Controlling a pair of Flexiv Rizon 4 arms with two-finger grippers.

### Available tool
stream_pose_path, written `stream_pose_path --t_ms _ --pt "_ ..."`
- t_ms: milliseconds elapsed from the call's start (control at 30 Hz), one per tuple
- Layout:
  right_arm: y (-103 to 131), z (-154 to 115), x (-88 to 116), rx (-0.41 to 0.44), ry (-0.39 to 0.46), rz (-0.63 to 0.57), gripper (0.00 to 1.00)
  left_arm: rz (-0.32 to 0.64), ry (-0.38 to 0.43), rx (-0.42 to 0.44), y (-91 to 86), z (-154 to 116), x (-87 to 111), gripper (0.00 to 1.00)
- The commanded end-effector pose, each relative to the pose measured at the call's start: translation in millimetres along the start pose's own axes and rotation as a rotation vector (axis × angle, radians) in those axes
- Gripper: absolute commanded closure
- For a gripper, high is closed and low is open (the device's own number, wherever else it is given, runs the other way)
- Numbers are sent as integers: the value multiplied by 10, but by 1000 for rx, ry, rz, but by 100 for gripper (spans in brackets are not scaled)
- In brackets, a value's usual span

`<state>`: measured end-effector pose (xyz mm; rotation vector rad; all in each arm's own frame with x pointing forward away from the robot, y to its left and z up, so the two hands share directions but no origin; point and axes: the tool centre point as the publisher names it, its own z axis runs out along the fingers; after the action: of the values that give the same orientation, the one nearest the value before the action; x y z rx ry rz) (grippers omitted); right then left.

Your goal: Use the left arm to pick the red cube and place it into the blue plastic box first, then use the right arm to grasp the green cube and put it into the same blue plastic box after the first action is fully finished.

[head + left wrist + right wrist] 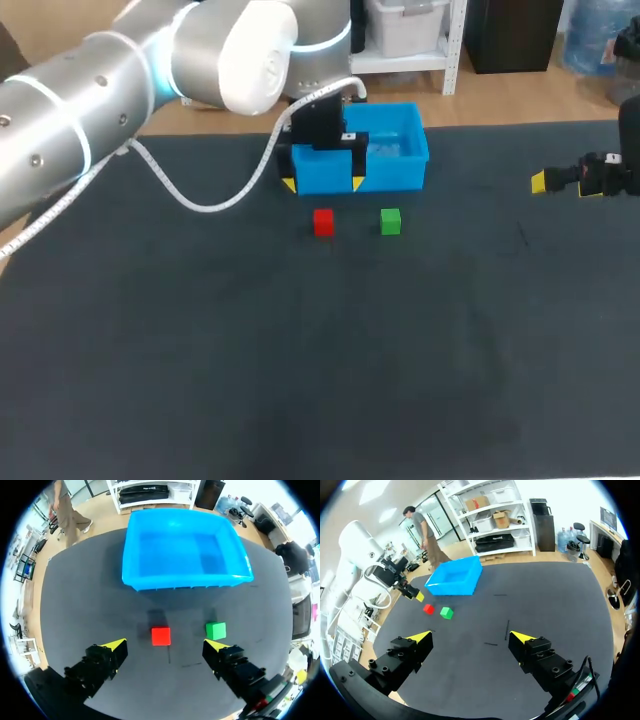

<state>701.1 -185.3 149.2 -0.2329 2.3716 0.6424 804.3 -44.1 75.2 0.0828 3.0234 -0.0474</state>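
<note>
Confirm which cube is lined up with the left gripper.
The red cube: it lies ahead of the open left gripper, centred between its fingers. The green cube sits off to the side, just ahead of one fingertip.

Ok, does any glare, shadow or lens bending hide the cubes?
No. Head view: even light, red cube and green cube plain. Left wrist view: fisheye curves the rim of the blue plastic box; soft shadow just beyond the red cube. Right wrist view: no glare.

dark grey bench (300,380) with a matte top, wide across the head view. on it a few thin dark marks (507,630), short and straight, well apart from each other. one more faint mark (521,236) toward its right side.
</note>
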Motion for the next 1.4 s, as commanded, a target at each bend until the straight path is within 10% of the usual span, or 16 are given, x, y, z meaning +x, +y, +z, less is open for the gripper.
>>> stream_pose_path --t_ms 33,1400 --pt "3 -5 2 3 1 0 0 -10 14 -11 -10 50 -42 0" --pt "3 -5 2 3 1 0 0 -76 70 -21 102 549 149 0"
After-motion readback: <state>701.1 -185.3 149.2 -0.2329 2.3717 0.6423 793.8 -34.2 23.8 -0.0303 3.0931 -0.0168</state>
